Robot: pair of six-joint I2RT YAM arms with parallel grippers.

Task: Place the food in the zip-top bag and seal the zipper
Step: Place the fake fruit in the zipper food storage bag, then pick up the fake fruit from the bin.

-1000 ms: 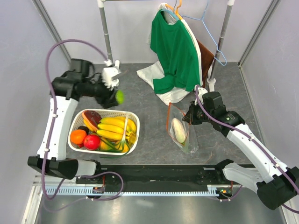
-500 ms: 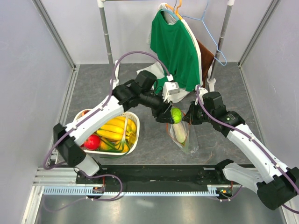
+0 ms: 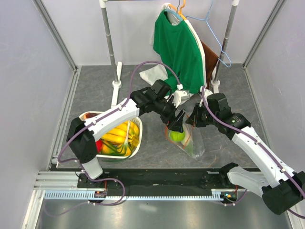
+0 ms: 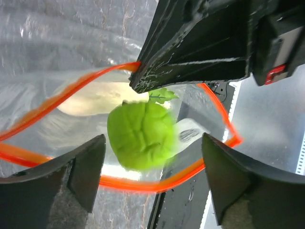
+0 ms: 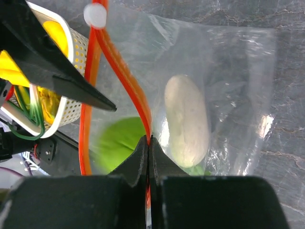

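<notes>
1. Your right gripper (image 5: pixel 148 145) is pinched on the zipper (image 5: pixel 121 62). This lifts the zip-top bag (image 3: pixel 194 145) mouth open, at the middle of the table (image 3: pixel 95 90), toward its near edge.
2. Your left gripper (image 3: pixel 177 124) is spread above that mouth. The lime (image 4: pixel 140 136) is loose inside the loop, over the radish (image 5: pixel 187 119).

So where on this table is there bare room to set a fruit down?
Back left: bare table between the rack foot and the side rail. A narrow strip between basket and zip-top bag. Crowded at the bag's mouth, where left fingers and right fingers work, and under the green shirt.
</notes>
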